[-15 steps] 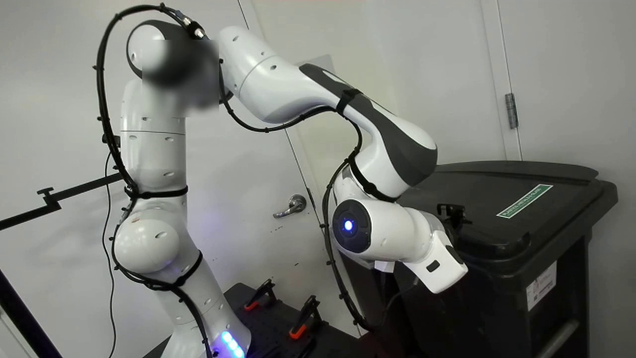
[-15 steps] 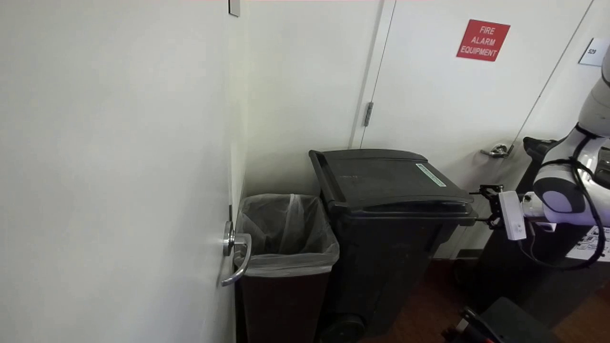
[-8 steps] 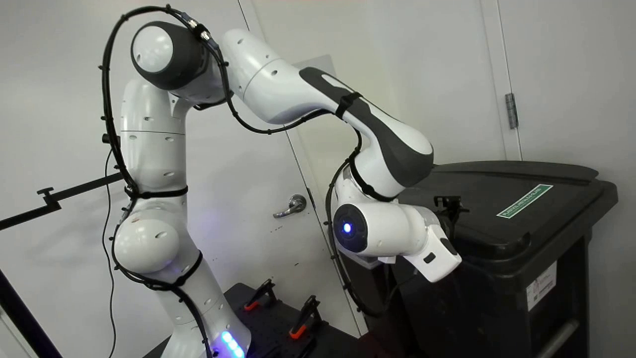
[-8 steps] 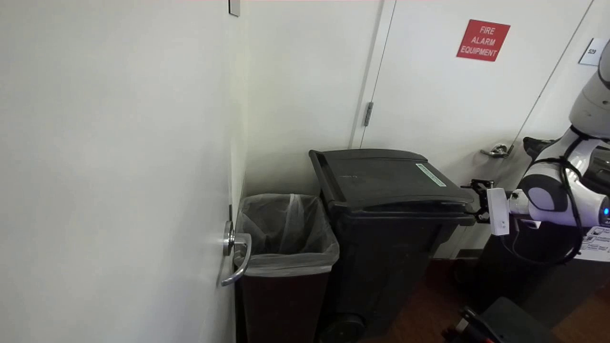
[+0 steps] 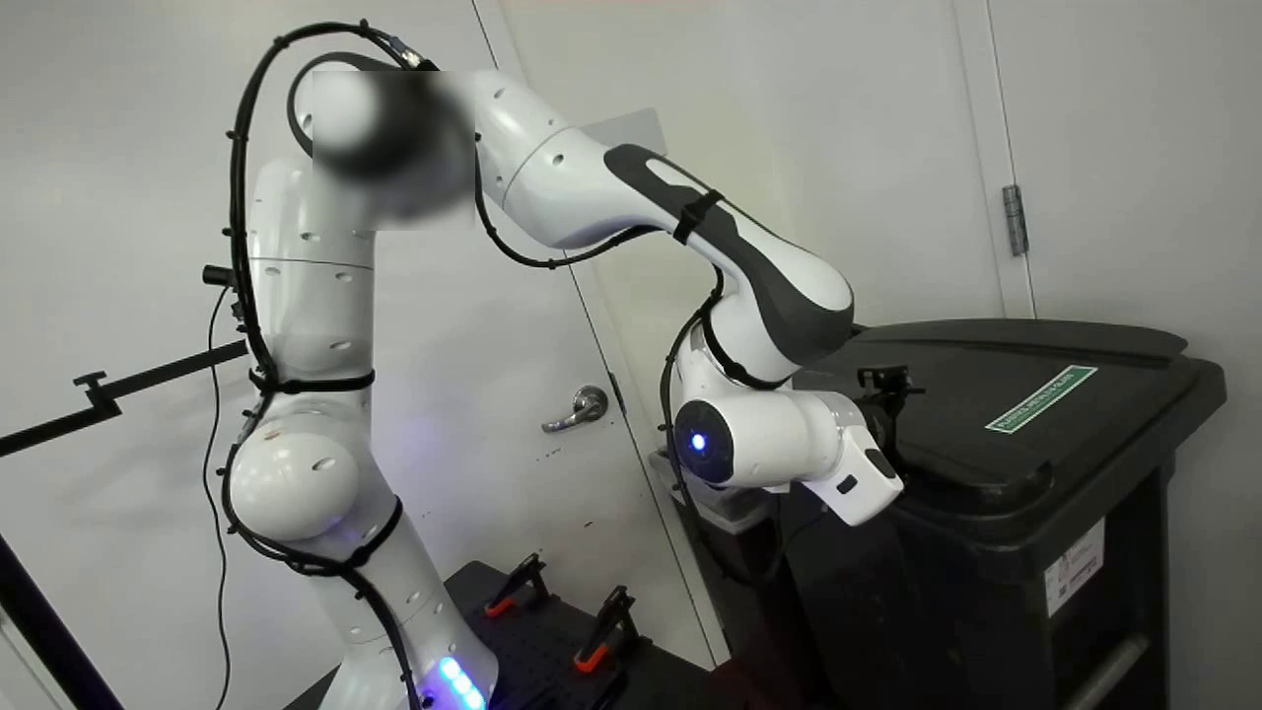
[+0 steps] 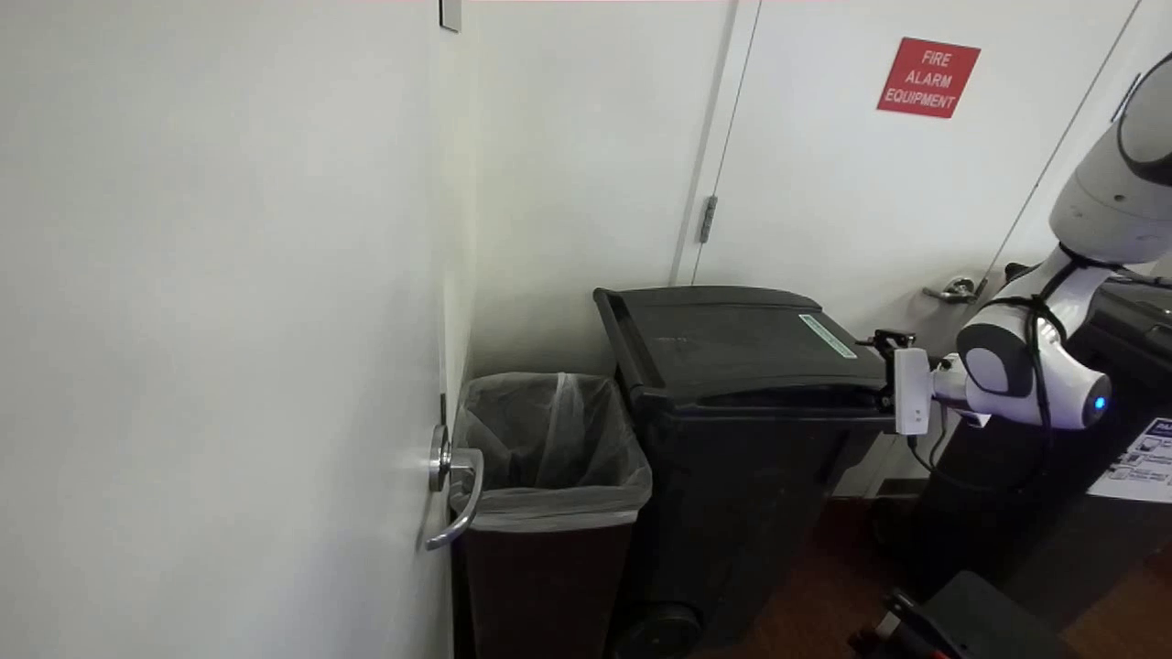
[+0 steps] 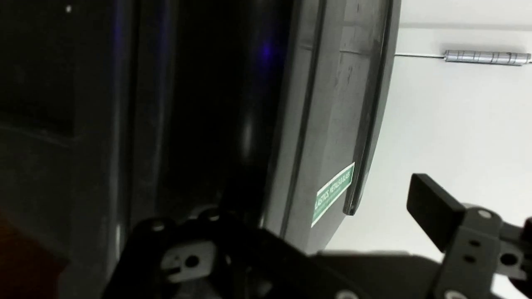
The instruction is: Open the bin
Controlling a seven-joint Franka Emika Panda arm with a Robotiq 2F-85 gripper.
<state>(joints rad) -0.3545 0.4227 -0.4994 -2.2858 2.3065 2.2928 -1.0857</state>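
Two clamps stick up along the far edge of the tabletop; right of that edge the bin blocks low passage, but I see open air over its lid.

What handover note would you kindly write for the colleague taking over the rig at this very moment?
Gripper: open, at one edge of the lid; whether it touches, I cannot tell.
Bin: the black wheelie bin with the green-white sticker on top; lid down. A lined waste bin stands beside it.
Done: the gripper is at the lid's edge; no lifting yet.
Left: the whole opening. I would probably hook under the edge, raise the lid and swing it over, going gently, since the contact is unclear.
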